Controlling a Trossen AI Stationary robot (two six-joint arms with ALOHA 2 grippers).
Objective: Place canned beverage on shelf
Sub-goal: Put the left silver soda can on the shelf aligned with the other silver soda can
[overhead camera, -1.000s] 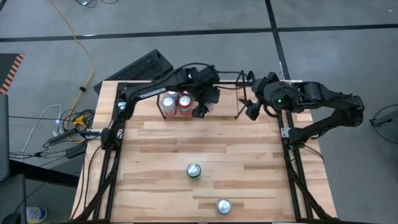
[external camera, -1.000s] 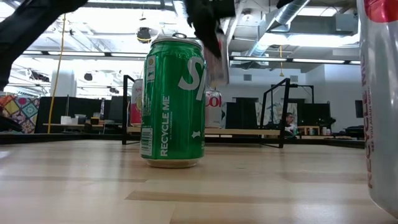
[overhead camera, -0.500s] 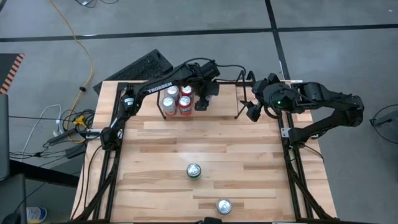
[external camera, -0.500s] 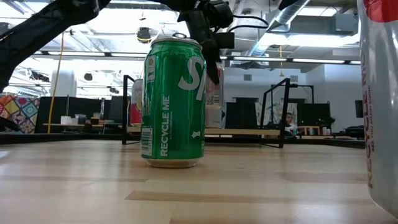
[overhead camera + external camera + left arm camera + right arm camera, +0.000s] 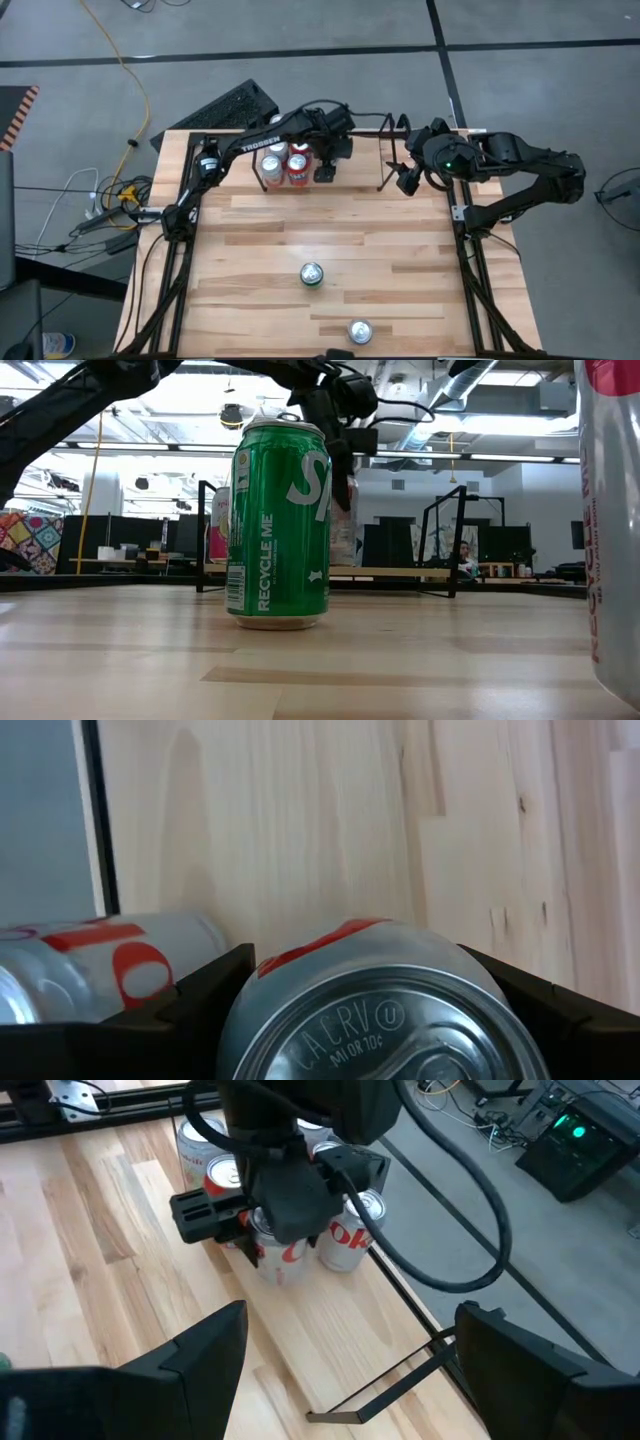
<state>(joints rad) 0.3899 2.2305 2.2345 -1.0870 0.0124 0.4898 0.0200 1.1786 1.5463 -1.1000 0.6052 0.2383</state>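
High view showed the left gripper [image 5: 325, 165] reaching over the shelf [image 5: 385, 150] at the far edge of the table [image 5: 330, 230], with a cluster of red-and-silver cans [image 5: 283, 162] just beside it on the arm's base side. From the left wrist view, its fingers [image 5: 205, 982] stood either side of a silver can [image 5: 365, 1005] with red print, pressed against its flanks, so the gripper was closed on that can, whose lid sat directly beneath the wrist. Another can [image 5: 110, 960] stood just beside it. The right wrist view showed the same grip from across the shelf, the held can upright among its neighbours on the wood floor of the rack. Whether its base had fully settled could not be told.

The right gripper [image 5: 408, 178] waited near the shelf's other end, jaws spread wide, nothing between them.

The placing step looked nearly finished. The next move would call for letting go without nudging neighbouring cans, then lifting straight up. A green can [image 5: 278, 525] and one more can [image 5: 359, 331] stood well apart from both grippers, still unplaced
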